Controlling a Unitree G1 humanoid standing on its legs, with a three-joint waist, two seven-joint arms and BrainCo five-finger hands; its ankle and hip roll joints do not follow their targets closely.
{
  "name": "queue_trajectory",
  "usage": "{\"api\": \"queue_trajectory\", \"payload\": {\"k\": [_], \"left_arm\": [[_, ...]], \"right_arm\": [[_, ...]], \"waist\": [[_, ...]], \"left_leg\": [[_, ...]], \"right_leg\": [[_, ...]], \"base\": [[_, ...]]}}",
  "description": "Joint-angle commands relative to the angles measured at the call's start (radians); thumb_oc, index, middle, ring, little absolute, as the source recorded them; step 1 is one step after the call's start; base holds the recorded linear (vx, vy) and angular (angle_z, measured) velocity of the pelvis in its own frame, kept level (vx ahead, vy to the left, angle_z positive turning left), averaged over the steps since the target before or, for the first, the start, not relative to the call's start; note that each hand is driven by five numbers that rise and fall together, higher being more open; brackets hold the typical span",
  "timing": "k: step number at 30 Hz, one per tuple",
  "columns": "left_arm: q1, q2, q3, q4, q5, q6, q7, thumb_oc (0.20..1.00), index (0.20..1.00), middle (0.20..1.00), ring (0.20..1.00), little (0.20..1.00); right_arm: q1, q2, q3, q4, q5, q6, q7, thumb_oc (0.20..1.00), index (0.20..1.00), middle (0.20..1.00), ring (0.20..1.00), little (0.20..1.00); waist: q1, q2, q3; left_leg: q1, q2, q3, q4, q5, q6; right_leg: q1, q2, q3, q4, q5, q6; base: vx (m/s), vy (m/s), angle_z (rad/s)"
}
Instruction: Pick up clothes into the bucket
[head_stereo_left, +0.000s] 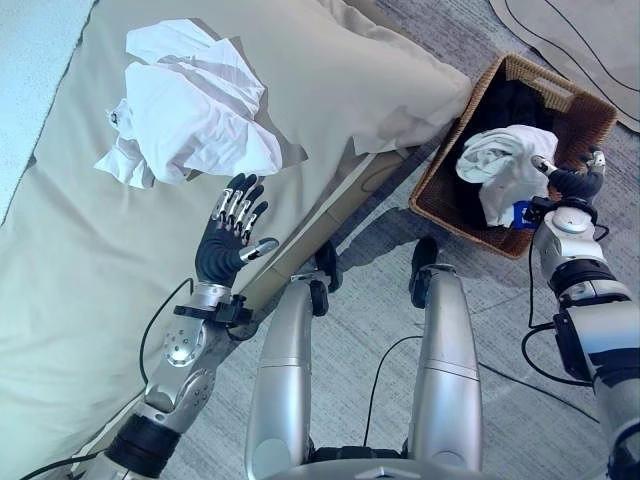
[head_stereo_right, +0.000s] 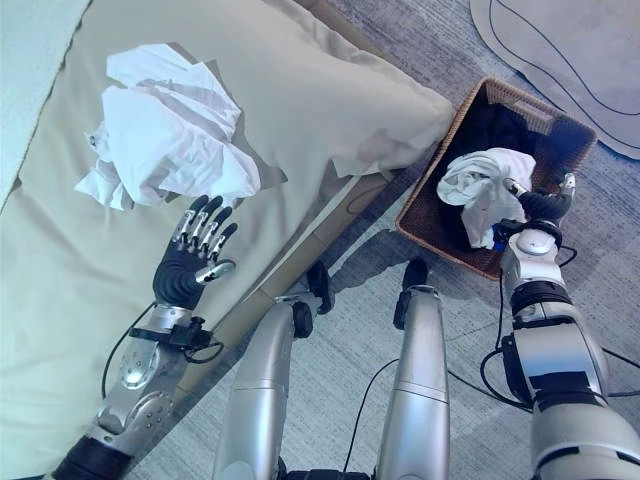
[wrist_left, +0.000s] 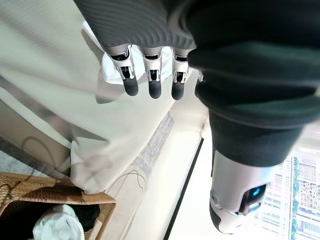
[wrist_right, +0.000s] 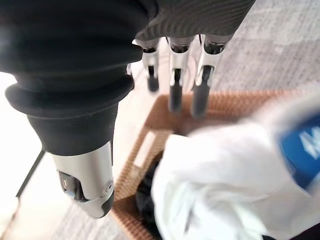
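Note:
A crumpled white garment (head_stereo_left: 190, 105) lies on the beige bed. My left hand (head_stereo_left: 232, 235) hovers open just below it, fingers straight and pointing at it, touching nothing; its fingers (wrist_left: 150, 82) show spread in the left wrist view. A brown wicker basket (head_stereo_left: 560, 85) stands on the floor to the right, holding dark clothes and a white garment (head_stereo_left: 500, 165) with a blue patch on top. My right hand (head_stereo_left: 575, 182) is over the basket's near right side, beside that white garment (wrist_right: 230, 170). Its fingers (wrist_right: 172, 85) are straight and grip nothing.
A thick beige pillow or duvet (head_stereo_left: 370, 80) overhangs the bed's edge toward the basket (head_stereo_right: 520, 95). The wooden bed frame (head_stereo_left: 345, 195) runs diagonally between bed and grey carpet (head_stereo_left: 500, 330). A pale rug (head_stereo_left: 600, 40) lies beyond the basket.

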Motion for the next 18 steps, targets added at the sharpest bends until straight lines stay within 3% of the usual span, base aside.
{"api": "queue_trajectory", "payload": {"k": [1,2,3,4,5,8,14,18], "left_arm": [[0.013,-0.034,0.005,-0.014,0.047,-0.061,0.004,1.000,1.000,1.000,1.000,1.000],[0.008,-0.036,0.008,-0.005,0.047,-0.061,0.003,1.000,1.000,1.000,1.000,1.000],[0.001,-0.038,0.006,0.007,0.050,-0.062,0.003,1.000,1.000,1.000,1.000,1.000],[0.001,-0.038,0.006,0.008,0.050,-0.062,0.003,1.000,1.000,1.000,1.000,1.000],[-0.013,-0.047,0.008,0.036,0.066,-0.065,0.007,1.000,1.000,1.000,1.000,1.000],[-0.020,-0.059,0.013,0.075,0.079,-0.064,0.013,1.000,1.000,1.000,1.000,1.000],[-0.015,-0.085,0.090,0.249,0.166,-0.057,0.056,1.000,1.000,1.000,1.000,1.000],[-0.013,-0.095,0.133,0.325,0.214,-0.054,0.083,1.000,1.000,1.000,1.000,1.000]], "right_arm": [[-0.004,-0.029,0.043,0.011,-0.019,-0.029,-0.014,1.000,1.000,1.000,1.000,1.000],[-0.001,-0.027,0.038,0.005,-0.013,-0.033,-0.015,1.000,1.000,1.000,1.000,1.000],[0.005,-0.023,0.037,-0.005,-0.008,-0.038,-0.013,1.000,1.000,1.000,1.000,1.000],[0.006,-0.023,0.037,-0.004,-0.008,-0.037,-0.013,1.000,1.000,1.000,1.000,1.000],[0.040,-0.006,0.027,-0.041,0.005,-0.052,-0.010,1.000,1.000,1.000,1.000,1.000],[0.103,0.011,0.013,-0.115,0.004,-0.071,-0.008,1.000,1.000,1.000,1.000,1.000],[0.500,0.122,-0.067,-0.512,-0.111,-0.111,0.018,1.000,1.000,1.000,1.000,1.000],[0.640,0.166,-0.093,-0.620,-0.157,-0.119,0.051,1.000,1.000,1.000,1.000,1.000]], "waist": [[-0.031,-0.015,-0.096],[-0.035,-0.020,-0.096],[-0.035,-0.025,-0.099],[-0.033,-0.023,-0.101],[-0.036,-0.035,-0.106],[-0.037,-0.047,-0.108],[-0.030,-0.086,-0.121],[-0.019,-0.099,-0.129]], "left_leg": [[0.068,0.023,-0.047,-0.021,-0.067,-0.031],[0.075,0.023,-0.039,-0.052,-0.026,-0.023],[0.099,0.025,-0.042,-0.082,-0.016,-0.024],[0.115,0.026,-0.051,-0.079,-0.045,-0.032],[0.151,0.025,-0.054,-0.138,0.004,-0.024],[0.210,0.021,-0.066,-0.197,0.027,-0.029],[0.442,0.003,-0.136,-0.393,0.100,-0.041],[0.518,-0.002,-0.161,-0.456,0.119,-0.045]], "right_leg": [[0.088,-0.013,0.016,-0.202,0.130,0.079],[0.099,-0.014,0.007,-0.242,0.173,0.074],[0.124,-0.011,-0.001,-0.268,0.181,0.079],[0.136,-0.008,0.001,-0.257,0.152,0.086],[0.183,-0.010,-0.018,-0.323,0.197,0.085],[0.249,-0.012,-0.041,-0.376,0.213,0.092],[0.550,-0.047,-0.154,-0.569,0.264,0.118],[0.660,-0.064,-0.201,-0.635,0.277,0.127]], "base": [[-0.08,-0.010,-0.03],[-0.08,-0.011,-0.04],[0.00,-0.002,-0.04],[0.00,0.000,0.00],[0.03,-0.044,0.00],[0.01,-0.051,0.04],[0.13,-0.096,0.25],[0.11,-0.024,0.40]]}}
